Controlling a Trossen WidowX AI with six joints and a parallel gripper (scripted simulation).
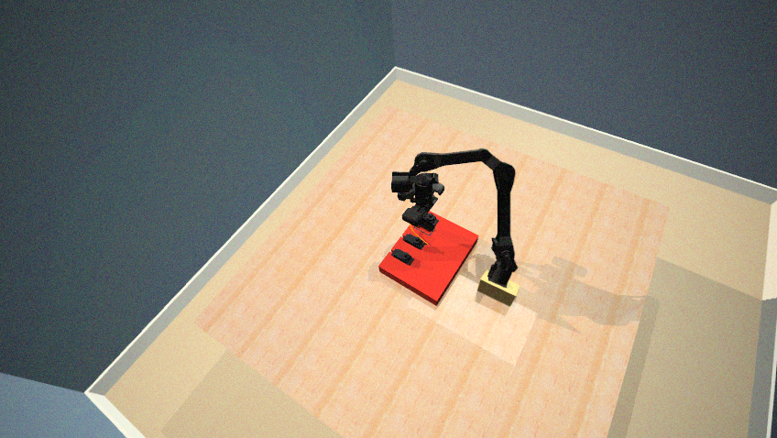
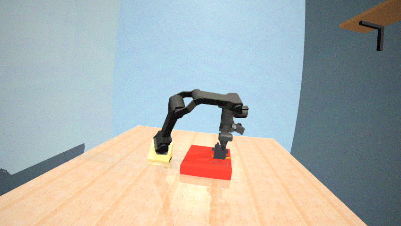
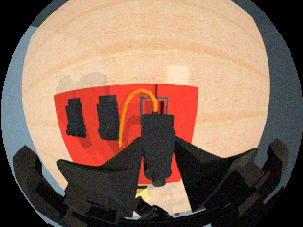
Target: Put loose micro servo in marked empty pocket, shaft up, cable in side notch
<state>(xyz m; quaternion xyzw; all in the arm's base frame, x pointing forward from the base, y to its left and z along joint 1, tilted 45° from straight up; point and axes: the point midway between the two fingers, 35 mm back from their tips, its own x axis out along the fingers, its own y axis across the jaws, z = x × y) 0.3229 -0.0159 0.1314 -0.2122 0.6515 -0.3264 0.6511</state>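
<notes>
My gripper [image 1: 420, 216] [image 2: 222, 147] [image 3: 157, 140] is shut on the loose black micro servo [image 1: 430, 219] [image 2: 219, 153] [image 3: 158, 140]. It holds the servo upright just above the red deck [image 1: 445, 261] [image 2: 202, 168] [image 3: 185, 117]. In the wrist view the servo hangs over the grey outline of the marked pocket [image 3: 170, 103], hiding most of it. Its orange cable [image 3: 128, 111] arcs up and to the left over the deck. I cannot tell whether the servo touches the deck.
Two other black servos [image 1: 414, 240] [image 1: 403, 256] [image 3: 107, 117] [image 3: 74, 117] sit in the deck in a row beside the pocket. The arm's yellow base block [image 1: 497, 288] [image 2: 160, 157] stands next to the deck. A wall shelf [image 2: 370, 19] hangs far off.
</notes>
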